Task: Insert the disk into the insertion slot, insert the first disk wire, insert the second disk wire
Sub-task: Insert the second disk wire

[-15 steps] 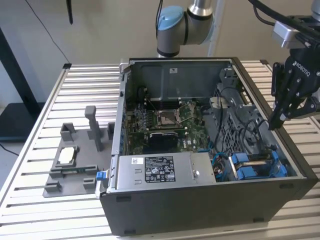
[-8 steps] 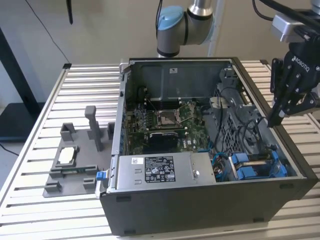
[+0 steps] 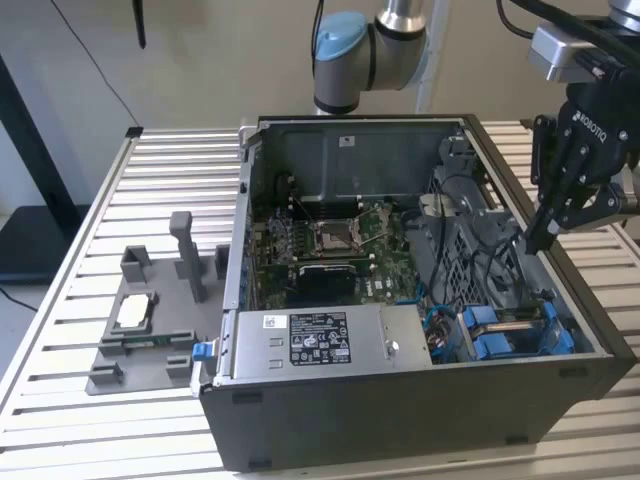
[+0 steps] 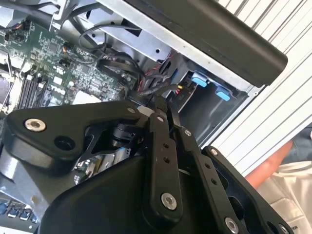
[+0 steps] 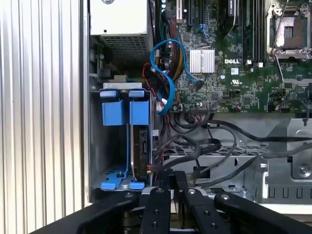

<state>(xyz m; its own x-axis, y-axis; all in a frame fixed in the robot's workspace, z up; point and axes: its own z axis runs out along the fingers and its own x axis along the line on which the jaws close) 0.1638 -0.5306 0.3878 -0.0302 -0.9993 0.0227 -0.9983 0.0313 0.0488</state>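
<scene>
Wall: plain pale wall [image 3: 200, 60] behind the bench, evenly lit.
Table: silver metal table [image 3: 70, 260] of long ribbed slats, bright under soft light.
Stand: black post [image 3: 30, 130] slanting at the exterior view's left, above a dark base [image 3: 25, 240].
Cable: thin black cable [image 3: 95, 65] crossing the wall.

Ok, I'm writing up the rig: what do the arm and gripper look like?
The arm is silver tube with a pale blue joint cap. The gripper is matt black with white lettering, its linked fingers pinned by silver screws. Black cables trail above.
</scene>
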